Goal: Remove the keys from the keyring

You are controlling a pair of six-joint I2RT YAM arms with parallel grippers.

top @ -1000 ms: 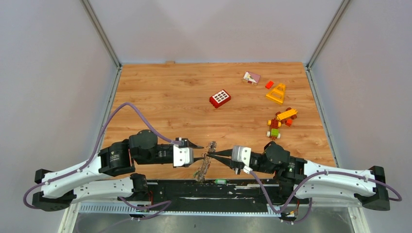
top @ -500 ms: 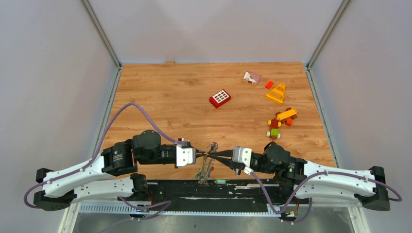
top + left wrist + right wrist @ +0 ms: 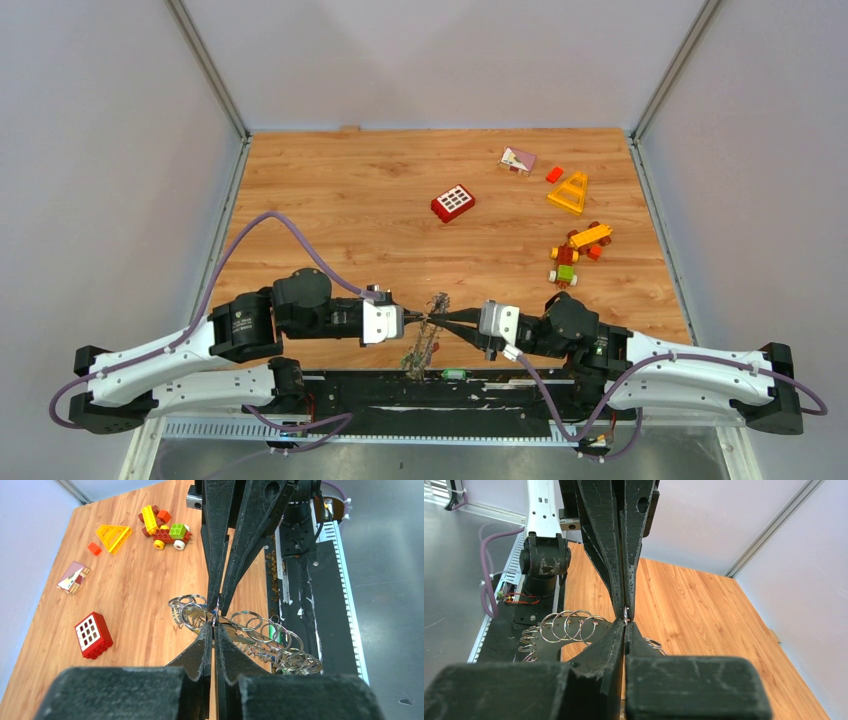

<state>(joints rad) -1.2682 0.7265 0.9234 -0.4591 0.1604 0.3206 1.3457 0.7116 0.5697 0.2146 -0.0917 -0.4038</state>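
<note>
The keyring (image 3: 425, 340), fringed with small loops and keys (image 3: 248, 646), is held above the near edge of the wooden surface (image 3: 340, 200), partly over the black rail (image 3: 380, 388) in front of it. It is pinched from both sides: the left tool (image 3: 418, 320) and the right tool (image 3: 441, 318) are each closed narrowly on its metal, tip to tip. Most of the bunch is seen dangling below the crowded fingertips. Well apart, a red brick (image 3: 453, 203), a yellow triangle (image 3: 569, 192), a brick car (image 3: 575, 252) and a pink block (image 3: 517, 161) are scattered farther back.
</note>
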